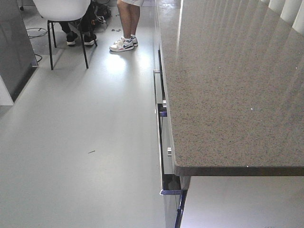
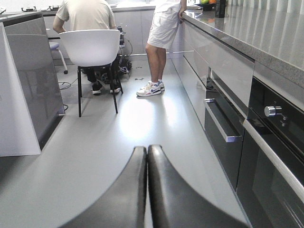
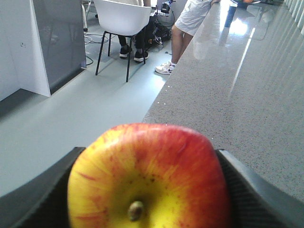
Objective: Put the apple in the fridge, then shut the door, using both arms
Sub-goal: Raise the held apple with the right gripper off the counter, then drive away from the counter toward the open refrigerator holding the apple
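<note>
Red with yellow streaks, the apple (image 3: 149, 175) is gripped between the dark jaws of the right gripper (image 3: 149, 202), which are pressed on its two sides, and its stem dimple is turned towards the wrist camera. Just behind it the near corner of the speckled stone bench (image 3: 237, 95) is seen; whether the apple is over the bench or over the grey floor (image 3: 71, 123) cannot be told. Further away a white chair (image 3: 123, 16) is placed on the floor, and a person (image 3: 187, 19) in white shorts is seen standing at the bench edge. The jaws of the left gripper (image 2: 146, 159) are pressed together with nothing between them, above the floor, beside the oven fronts (image 2: 275, 156).
</note>
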Tool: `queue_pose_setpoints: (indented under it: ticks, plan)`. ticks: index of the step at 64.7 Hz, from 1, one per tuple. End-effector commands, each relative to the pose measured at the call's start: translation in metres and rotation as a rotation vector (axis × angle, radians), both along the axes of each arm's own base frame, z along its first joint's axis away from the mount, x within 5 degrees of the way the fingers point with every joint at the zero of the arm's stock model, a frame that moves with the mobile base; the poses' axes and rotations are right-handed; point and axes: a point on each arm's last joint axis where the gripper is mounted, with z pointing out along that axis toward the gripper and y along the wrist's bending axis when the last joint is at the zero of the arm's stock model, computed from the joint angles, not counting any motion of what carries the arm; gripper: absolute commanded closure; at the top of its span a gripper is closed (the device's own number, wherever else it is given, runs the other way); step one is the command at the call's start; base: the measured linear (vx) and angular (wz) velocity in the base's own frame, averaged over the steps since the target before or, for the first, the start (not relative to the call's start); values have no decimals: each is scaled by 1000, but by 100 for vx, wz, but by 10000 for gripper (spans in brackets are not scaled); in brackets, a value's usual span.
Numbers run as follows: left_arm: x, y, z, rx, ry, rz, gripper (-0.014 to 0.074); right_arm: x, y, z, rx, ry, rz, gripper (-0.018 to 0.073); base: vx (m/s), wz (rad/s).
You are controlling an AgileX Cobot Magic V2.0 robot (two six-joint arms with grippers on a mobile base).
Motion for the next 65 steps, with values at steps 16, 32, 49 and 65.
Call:
queue_pose_setpoints:
  ticks: [16,32,49,65]
  plan:
    - [-1,-1,13,-8,-101,-9,602,-1,-1,13,26,-97,-15,461,0,1]
    - [-1,-1,13,-8,-101,-9,602,-1,-1,13,26,-96,-15,461,-1,6]
    - [-1,-1,13,-8,-101,-9,602,-1,-1,13,26,-96,-15,461,-1,18]
    - [-1,-1,13,-8,-101,-9,602,-1,-1,13,26,-95,-15,461,-1,37]
